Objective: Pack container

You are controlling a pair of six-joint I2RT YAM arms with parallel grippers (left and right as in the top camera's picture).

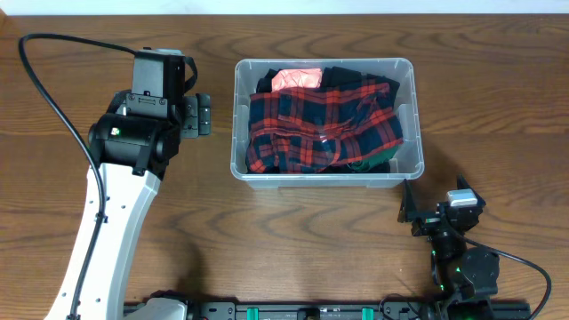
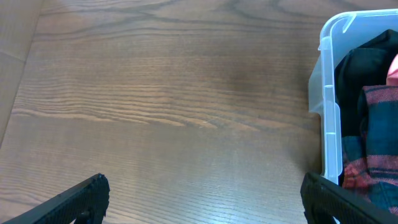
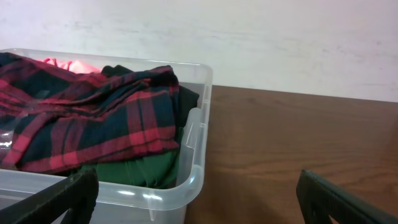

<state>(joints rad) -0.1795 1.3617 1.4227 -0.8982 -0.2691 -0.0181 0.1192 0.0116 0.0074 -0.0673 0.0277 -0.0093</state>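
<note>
The clear plastic container [image 1: 325, 180] stands at the middle of the table, full of folded clothes: a red and dark plaid cloth [image 1: 320, 124] on top, a pink cloth [image 1: 296, 78] and a black cloth [image 1: 356, 76] at the back, and a green cloth [image 1: 378, 162] at the front right. My left gripper [image 1: 199, 115] is open and empty just left of the container. In the left wrist view its jaws [image 2: 202, 193] are over bare wood, with the container's rim [image 2: 329, 93] at the right. My right gripper [image 1: 411, 212] is open and empty near the container's front right corner [image 3: 200, 124].
The wooden table [image 1: 107, 53] extends on all sides of the container. A pale wall [image 3: 249, 37] rises behind the table in the right wrist view. The left arm [image 1: 116, 204] reaches in from the front left.
</note>
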